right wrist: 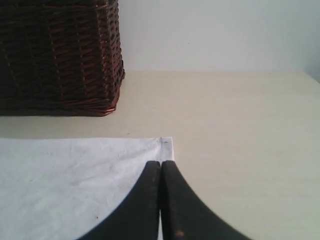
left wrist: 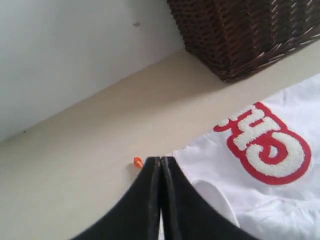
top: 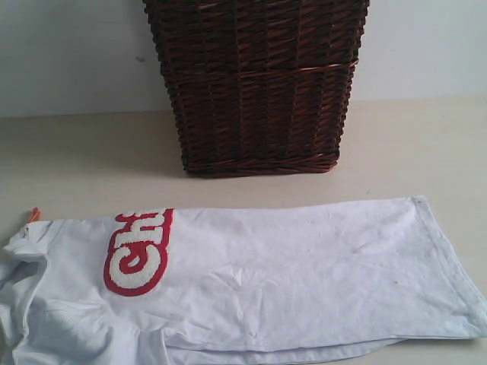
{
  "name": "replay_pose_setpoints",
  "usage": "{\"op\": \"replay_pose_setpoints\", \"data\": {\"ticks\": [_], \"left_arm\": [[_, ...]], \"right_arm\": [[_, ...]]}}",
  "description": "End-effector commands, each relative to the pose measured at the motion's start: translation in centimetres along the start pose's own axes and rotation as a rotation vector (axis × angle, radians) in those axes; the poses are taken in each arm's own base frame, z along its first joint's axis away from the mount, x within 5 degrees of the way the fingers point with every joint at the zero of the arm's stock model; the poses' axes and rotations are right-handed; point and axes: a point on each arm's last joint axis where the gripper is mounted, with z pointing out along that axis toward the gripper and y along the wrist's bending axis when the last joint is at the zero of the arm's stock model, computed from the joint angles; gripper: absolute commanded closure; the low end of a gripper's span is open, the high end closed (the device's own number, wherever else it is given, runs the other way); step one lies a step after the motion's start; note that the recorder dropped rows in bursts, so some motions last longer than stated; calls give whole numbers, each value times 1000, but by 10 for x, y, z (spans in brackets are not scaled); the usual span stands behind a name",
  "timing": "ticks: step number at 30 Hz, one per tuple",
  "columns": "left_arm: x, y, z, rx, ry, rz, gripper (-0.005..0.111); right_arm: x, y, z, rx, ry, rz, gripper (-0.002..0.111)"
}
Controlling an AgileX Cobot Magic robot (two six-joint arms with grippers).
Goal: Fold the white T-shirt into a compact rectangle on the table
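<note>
Grippers, both with jaws pressed together and nothing visibly pinched: left gripper (left wrist: 160,161) held high and well back from the orange neck tag (left wrist: 138,162), right gripper (right wrist: 160,164) raised and back from the hem corner (right wrist: 168,145), placements that seem chosen to take both ends of one long edge for the next fold. White T-shirt (top: 289,274) lies flat and lengthwise across the near part of the table (top: 426,144), collar left, hem right, red lettered band (top: 138,252) upward, a lower layer showing along its near edge. Beyond its far edge a bare strip leaves room to move, bounded at the middle by the dark wicker basket (top: 255,84) before the wall (top: 76,53).
</note>
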Motion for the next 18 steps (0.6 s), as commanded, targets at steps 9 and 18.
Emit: {"op": "replay_pose_setpoints", "data": {"ticks": [9, 18], "left_arm": [[-12, 6, 109, 543, 797, -47, 107], [10, -14, 157, 778, 881, -176, 107]], "right_arm": [[0, -1, 0, 8, -12, -12, 108], [0, -1, 0, 8, -12, -12, 108]]}}
